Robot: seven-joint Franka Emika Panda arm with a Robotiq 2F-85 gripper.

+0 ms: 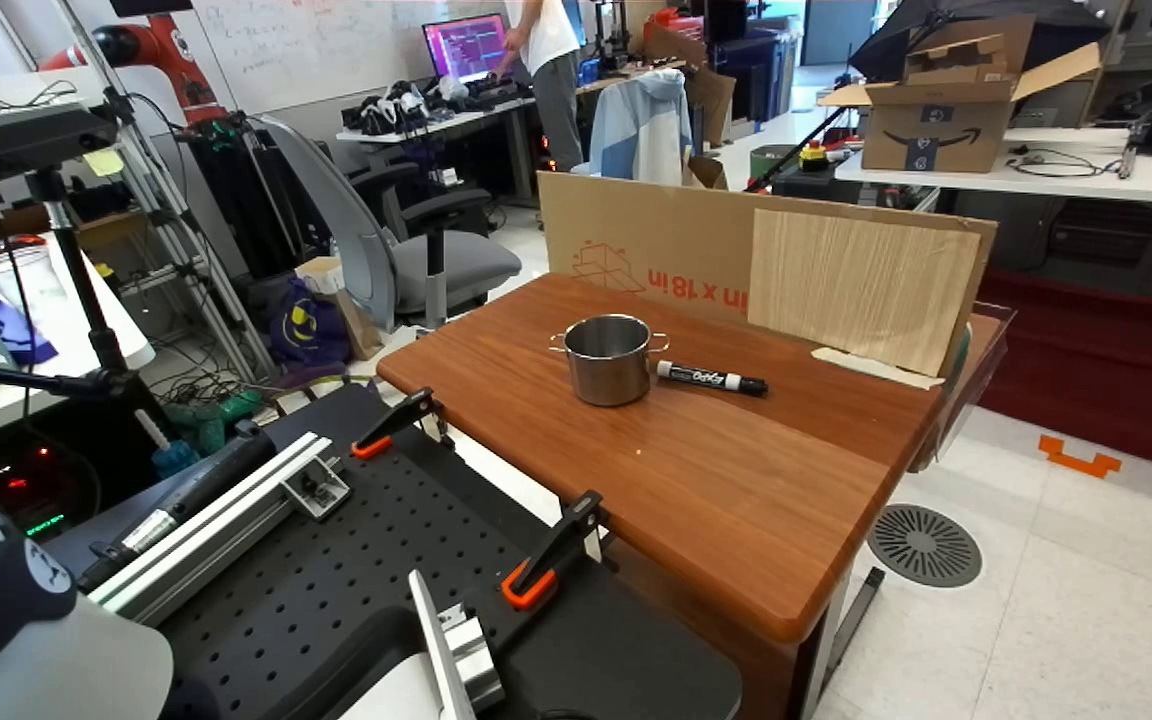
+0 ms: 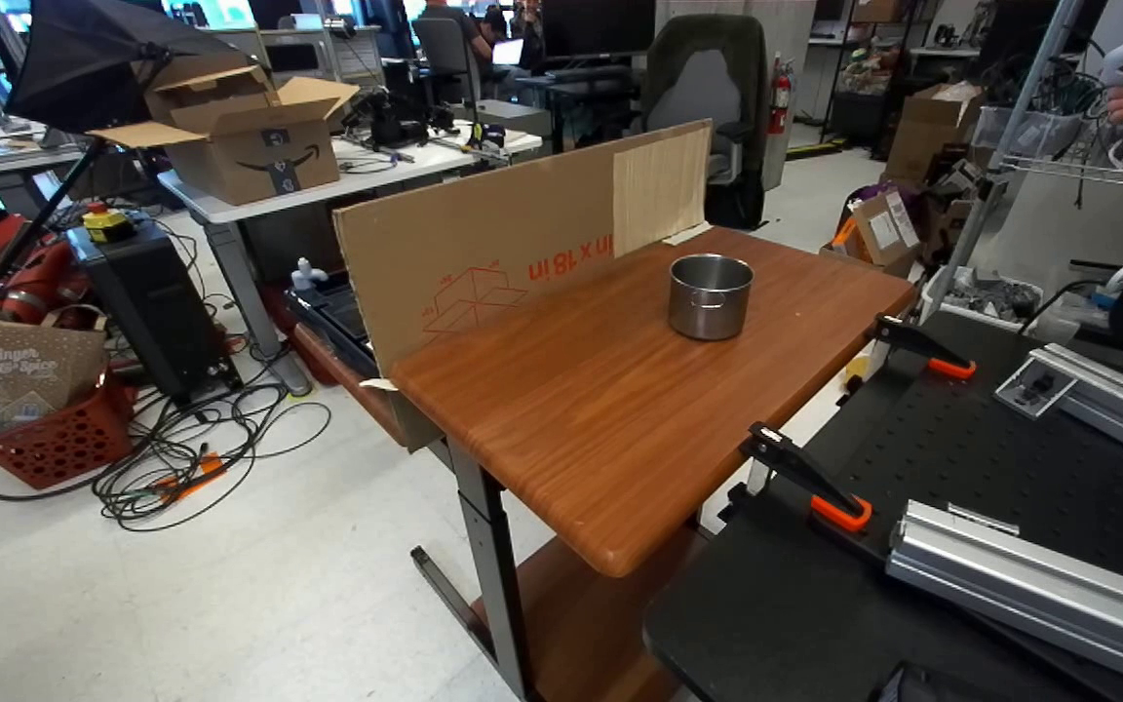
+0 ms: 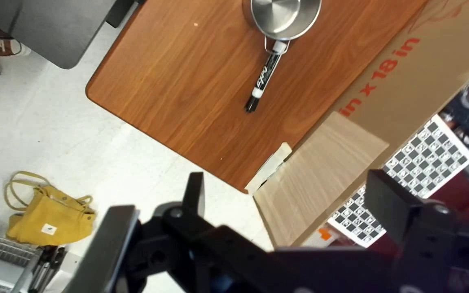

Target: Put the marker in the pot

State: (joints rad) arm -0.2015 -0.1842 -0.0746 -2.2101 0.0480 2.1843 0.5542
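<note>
"Where do we find the marker?"
"Lying on the table, just beside the pot, black end pointing away from it. We can read EXPO along it."
"Does it touch the pot?"
"We can't tell. In the wrist view the pot's wire handle crosses its white end."
"And how does the pot stand?"
"Upright, mouth up, silvery, in both exterior views."
"What of the fingers?"
"Wide apart. Between them, in the wrist view, we see pale floor and a wood-grain sheet set against a cardboard panel."
"Does that panel run along the table?"
"Yes, we see it upright along one long edge. Opposite, two black clamps with orange tips sit at a dark perforated board."
</note>
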